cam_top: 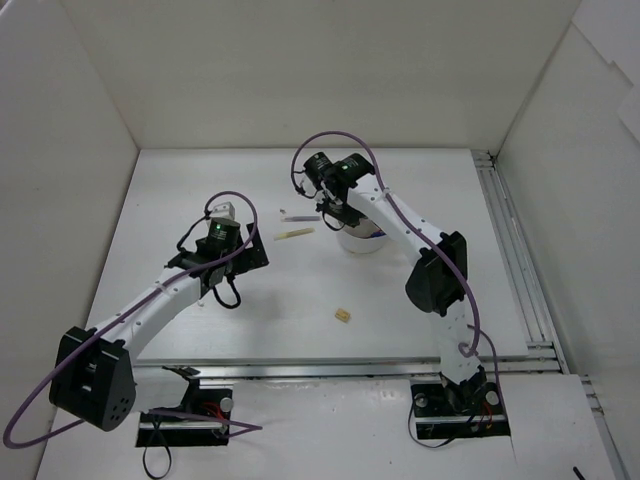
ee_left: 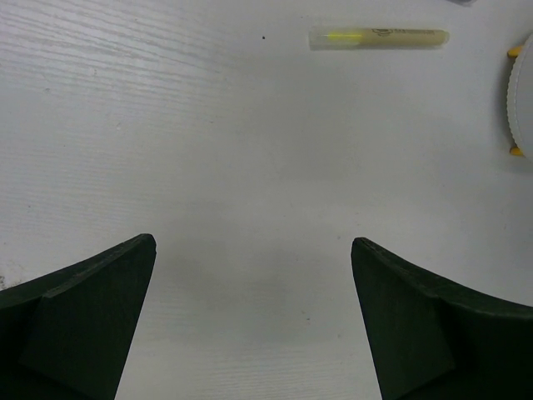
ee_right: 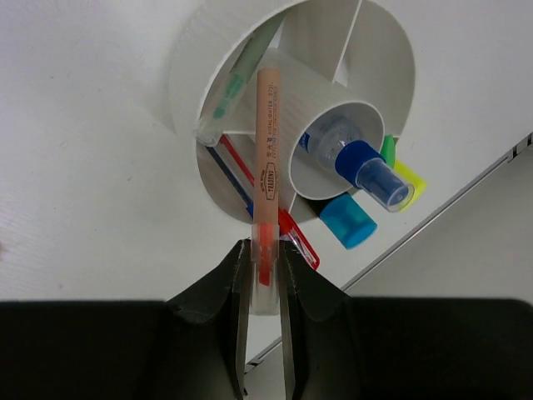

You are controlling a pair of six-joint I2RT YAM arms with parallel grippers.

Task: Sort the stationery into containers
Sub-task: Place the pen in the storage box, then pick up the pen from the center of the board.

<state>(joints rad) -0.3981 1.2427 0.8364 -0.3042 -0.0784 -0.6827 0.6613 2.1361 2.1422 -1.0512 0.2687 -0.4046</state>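
Now R hand [ee_right: 265, 254] pinches orange pen [ee_right: 268, 142], tip over organizer [ee_right: 187, 75].

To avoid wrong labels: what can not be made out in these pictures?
Top view: the right arm covers most of the organizer; the small beige item is too small to name.
Left wrist: the right edge cuts off the organizer.
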